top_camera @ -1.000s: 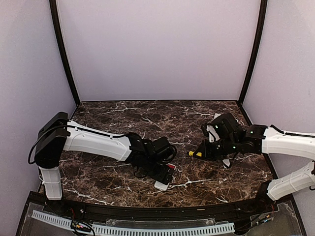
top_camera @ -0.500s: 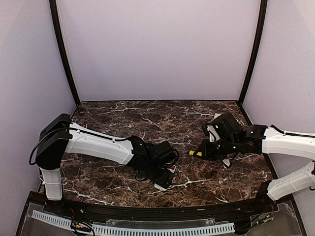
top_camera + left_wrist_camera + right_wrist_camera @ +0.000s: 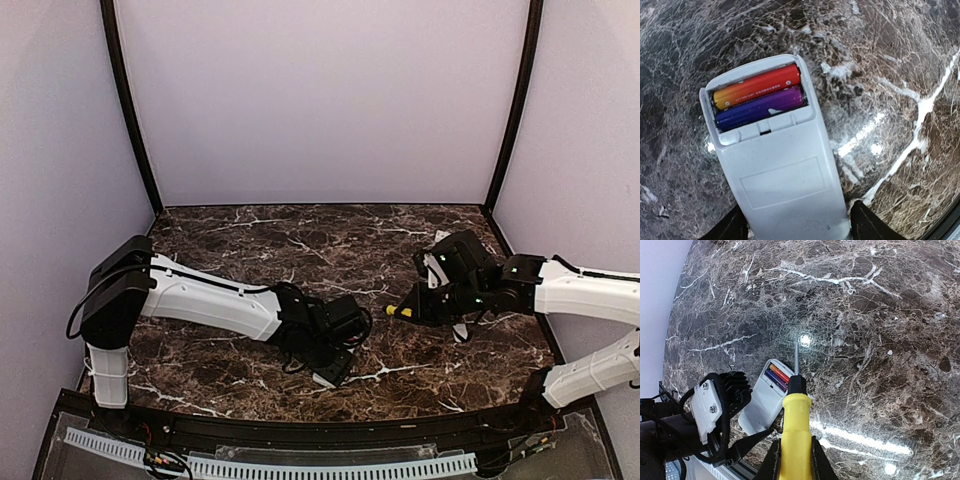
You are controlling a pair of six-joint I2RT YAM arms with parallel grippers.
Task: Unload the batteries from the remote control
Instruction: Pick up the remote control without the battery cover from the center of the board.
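The left gripper [image 3: 800, 227] is straddling the near end of a white remote control [image 3: 785, 185]. Its dark fingers [image 3: 732, 227] are sitting at the remote's two long edges, though it is impossible to tell whether they are actually pinching it. The remote is lying back-side up on the dark marble tabletop [image 3: 900, 65], with its long axis running straight away from this gripper. The cover is off and the open battery compartment is at the far end. The batteries [image 3: 759, 97] are sitting in it side by side, a red-orange one [image 3: 757, 86] farther out and a blue-purple one [image 3: 760, 108] nearer. Both are lying crosswise to the remote's length. The right gripper [image 3: 795, 460] is clamping the yellow handle of a screwdriver [image 3: 796, 425], whose thin shaft is pointing out ahead of it. In the right wrist view the batteries are showing just left of that shaft. From overhead, this gripper is hanging apart from the remote, to its right and farther back. The left arm is nearer but is placed at the wrong end, so prying out the batteries probably falls to the screwdriver tip, coming in from the right toward the batteries' ends.
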